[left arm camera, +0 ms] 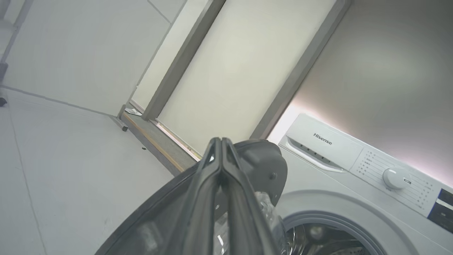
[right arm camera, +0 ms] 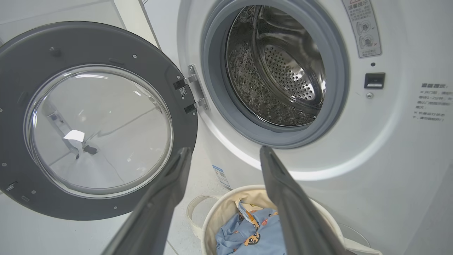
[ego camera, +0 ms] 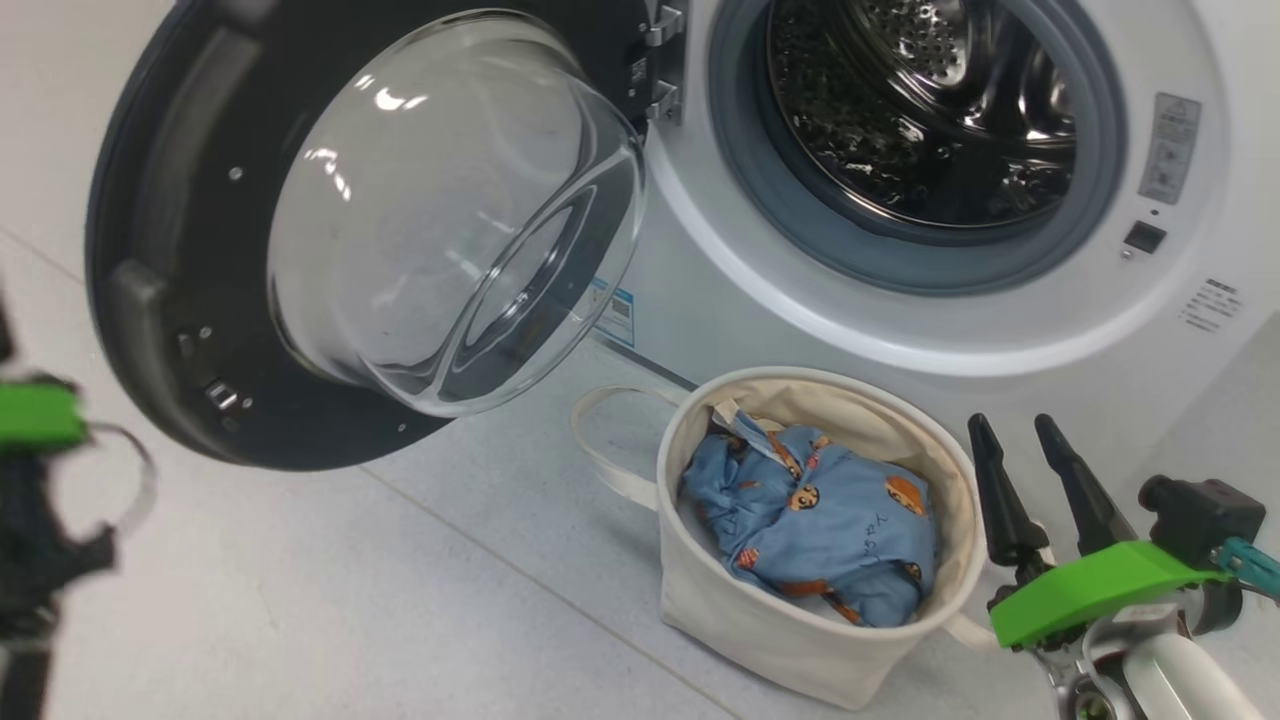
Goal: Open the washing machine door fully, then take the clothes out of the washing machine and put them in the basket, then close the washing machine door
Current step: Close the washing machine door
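Observation:
The washing machine door [ego camera: 160,250] hangs wide open at the left, its glass porthole bulging toward me. The washing machine [ego camera: 1000,330] shows a bare steel drum [ego camera: 900,100]. On the floor below the drum mouth stands the basket [ego camera: 740,620], and the light blue bear-print clothes [ego camera: 820,510] lie inside it. My right gripper [ego camera: 1020,435] is open just right of the basket's rim, with nothing between its fingers. In the right wrist view this gripper [right arm camera: 224,152] points at the drum mouth from above the basket [right arm camera: 219,205]. My left gripper [left arm camera: 221,141] is shut, fingers pressed together, just this side of the door's outer rim [left arm camera: 262,159].
The left arm's green wrist piece [ego camera: 35,415] shows blurred at the far left edge, beside the door. Pale tiled floor [ego camera: 400,600] spreads in front of the machine. One loop handle [ego camera: 610,440] of the basket lies toward the door. A wall and door frame [left arm camera: 184,60] stand behind the machine.

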`<state>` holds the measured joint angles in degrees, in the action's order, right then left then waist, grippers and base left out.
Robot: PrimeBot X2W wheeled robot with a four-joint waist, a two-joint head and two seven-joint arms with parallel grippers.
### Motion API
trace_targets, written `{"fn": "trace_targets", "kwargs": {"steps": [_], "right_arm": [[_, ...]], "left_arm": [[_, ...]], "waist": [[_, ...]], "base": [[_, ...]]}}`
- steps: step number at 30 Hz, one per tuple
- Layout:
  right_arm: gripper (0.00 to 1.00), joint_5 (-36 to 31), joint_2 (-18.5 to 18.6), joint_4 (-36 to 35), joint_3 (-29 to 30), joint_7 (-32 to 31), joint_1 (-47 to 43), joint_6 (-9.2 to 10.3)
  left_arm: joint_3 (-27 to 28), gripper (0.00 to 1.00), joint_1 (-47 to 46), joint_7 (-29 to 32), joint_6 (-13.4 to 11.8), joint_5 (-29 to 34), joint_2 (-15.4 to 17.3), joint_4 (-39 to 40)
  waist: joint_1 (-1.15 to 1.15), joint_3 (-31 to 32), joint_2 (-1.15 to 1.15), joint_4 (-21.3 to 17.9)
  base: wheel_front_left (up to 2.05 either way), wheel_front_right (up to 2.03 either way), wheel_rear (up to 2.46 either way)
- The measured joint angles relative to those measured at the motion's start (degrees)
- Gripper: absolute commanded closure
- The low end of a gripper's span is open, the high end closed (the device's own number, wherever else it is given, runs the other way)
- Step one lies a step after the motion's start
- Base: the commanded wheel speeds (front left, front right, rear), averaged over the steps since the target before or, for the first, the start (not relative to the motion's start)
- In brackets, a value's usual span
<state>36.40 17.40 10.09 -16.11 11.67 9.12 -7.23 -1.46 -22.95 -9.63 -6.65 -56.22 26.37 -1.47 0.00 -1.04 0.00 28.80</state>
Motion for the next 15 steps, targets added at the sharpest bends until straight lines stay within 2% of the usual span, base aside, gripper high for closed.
{"fn": "trace_targets", "kwargs": {"steps": [3,4,7,11,15], "right_arm": [[0.0,-0.01,0.02,-0.16,0.0,-0.38,0.0,0.0],[0.0,-0.01,0.12,-0.24,0.03,-0.51,-0.04,0.0],[0.0,-0.1,0.62,-0.54,0.07,-1.0,-0.03,0.0],[0.0,-0.1,0.68,-0.63,0.1,-1.01,-0.04,0.0],[0.0,-0.26,0.69,-0.76,0.03,-1.18,-0.04,0.0]], "left_arm": [[3.61,1.0,-4.22,2.92,-0.67,-4.89,0.64,-4.08],[5.35,1.0,-6.41,5.82,-1.41,-8.8,0.6,-8.5],[7.37,1.0,-9.33,10.36,-2.42,-13.63,0.63,-16.45],[9.18,1.0,-12.9,14.28,-2.57,-17.37,1.03,-26.72],[10.22,1.0,-15.43,18.6,-2.21,-19.75,3.05,-35.04]], "waist": [[0.0,-0.13,0.0,-0.89],[0.0,-0.21,0.0,-1.53],[0.0,-0.35,0.0,-2.61],[0.0,-0.02,0.0,-4.35],[0.0,0.33,0.0,-6.33]], "base": [[0.0,0.0,0.0],[0.0,0.0,0.0],[0.0,0.0,0.0],[0.0,0.0,0.0],[0.0,0.0,0.0]]}}
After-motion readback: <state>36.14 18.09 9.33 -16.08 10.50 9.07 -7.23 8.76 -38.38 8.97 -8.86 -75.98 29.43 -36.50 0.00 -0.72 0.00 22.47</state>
